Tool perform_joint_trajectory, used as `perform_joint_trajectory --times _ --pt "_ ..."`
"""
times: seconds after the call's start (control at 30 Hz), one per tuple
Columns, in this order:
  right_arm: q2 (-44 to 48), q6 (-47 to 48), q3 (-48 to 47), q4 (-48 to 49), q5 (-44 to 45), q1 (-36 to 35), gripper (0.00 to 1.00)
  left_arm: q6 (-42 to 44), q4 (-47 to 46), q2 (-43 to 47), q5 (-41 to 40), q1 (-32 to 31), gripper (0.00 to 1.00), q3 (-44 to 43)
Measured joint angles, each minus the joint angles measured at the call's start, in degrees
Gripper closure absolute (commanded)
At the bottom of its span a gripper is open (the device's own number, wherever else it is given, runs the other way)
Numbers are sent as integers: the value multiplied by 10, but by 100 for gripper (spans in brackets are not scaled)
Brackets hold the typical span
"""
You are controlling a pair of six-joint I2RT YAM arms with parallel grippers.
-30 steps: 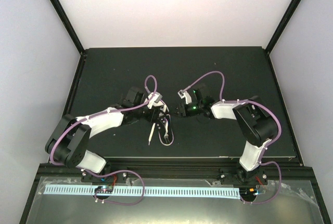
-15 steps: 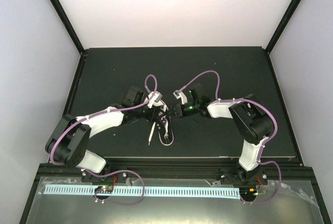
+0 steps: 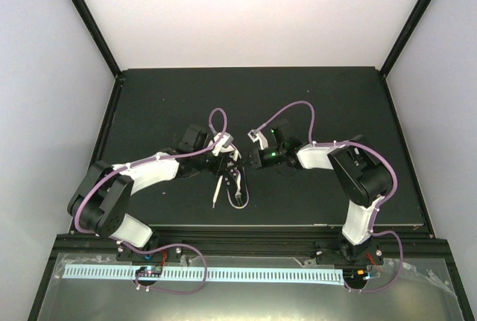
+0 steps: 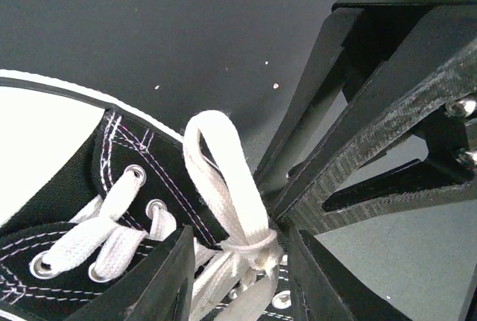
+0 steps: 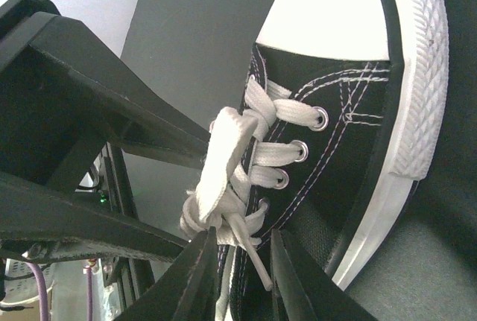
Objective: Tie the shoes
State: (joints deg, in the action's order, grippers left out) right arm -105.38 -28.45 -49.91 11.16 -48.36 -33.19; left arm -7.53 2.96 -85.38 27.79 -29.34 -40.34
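The black canvas sneaker point(image 3: 235, 179) lies mid-table between both grippers; its rubber rim is white. In the left wrist view its white toe cap point(image 4: 37, 142) is at left, and a lace loop point(image 4: 223, 164) rises from a knot point(image 4: 257, 250). My left gripper point(image 4: 238, 276) is open and straddles that knot. The right gripper's fingers point(image 4: 350, 150) press in from the right. In the right wrist view my right gripper point(image 5: 242, 276) is narrowly open beside the knot point(image 5: 201, 220), with a thin lace end point(image 5: 253, 261) between its jaws. The sneaker point(image 5: 350, 150) and its rubber rim point(image 5: 417, 75) lie to the right.
Loose white lace ends point(image 3: 216, 193) trail on the black mat point(image 3: 328, 105) toward the front rail point(image 3: 246, 228). Purple cables point(image 3: 216, 116) arch over both wrists. White walls with black corner posts point(image 3: 89, 23) enclose the table.
My right gripper has slid left toward the sneaker and now meets the left gripper at the knot. The left arm has hardly moved.
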Motion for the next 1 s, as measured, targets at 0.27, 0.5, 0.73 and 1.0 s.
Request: perform_joint_trajectory --times 0.27,0.5,0.73,1.0 --pt "-6 11 0 -5 -2 -4 98 0 0 -2 -2 0 68 0" --pt "2 13 4 -10 17 -5 98 0 0 -2 -7 0 73 0" --pt "62 16 38 -36 81 1 98 0 0 -2 -17 0 73 0" --pt "99 16 98 -65 136 29 98 -2 0 -1 -24 0 68 0"
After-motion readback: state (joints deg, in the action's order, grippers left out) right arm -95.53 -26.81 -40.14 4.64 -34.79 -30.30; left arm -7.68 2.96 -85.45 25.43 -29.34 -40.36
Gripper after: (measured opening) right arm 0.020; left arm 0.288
